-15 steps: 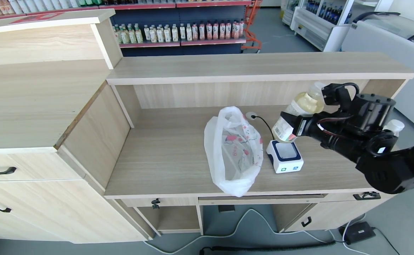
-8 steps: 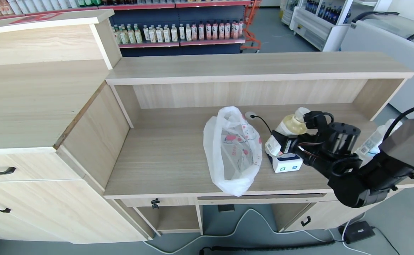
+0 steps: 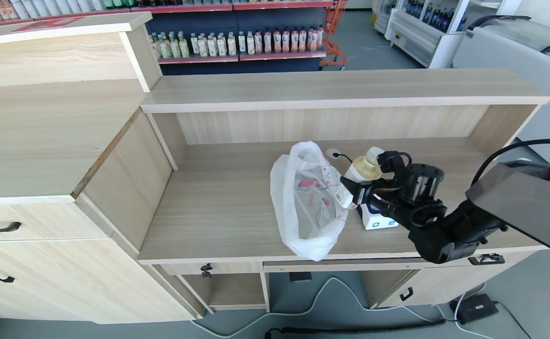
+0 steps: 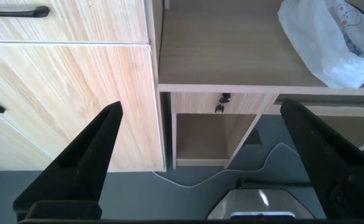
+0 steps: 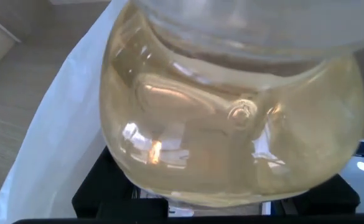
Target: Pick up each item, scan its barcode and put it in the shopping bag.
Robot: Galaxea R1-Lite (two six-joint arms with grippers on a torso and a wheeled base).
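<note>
Beside the shopping bag (image 3: 303,226), tilted bottle (image 3: 362,170) clamped between right fingers (image 3: 361,191), left fingers (image 4: 82,168) spread wide

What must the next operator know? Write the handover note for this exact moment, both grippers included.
Right gripper: shut on the clear plastic bottle of yellowish drink with a white cap. The bottle is tilted above the white-and-blue barcode scanner, with its base at the mouth of the white plastic shopping bag.
Left gripper: open and empty, raised in front of the wooden counter.
Done: bottle picked up. Whether it was scanned cannot be told.
Left: lower the bottle into the bag and release it.
</note>
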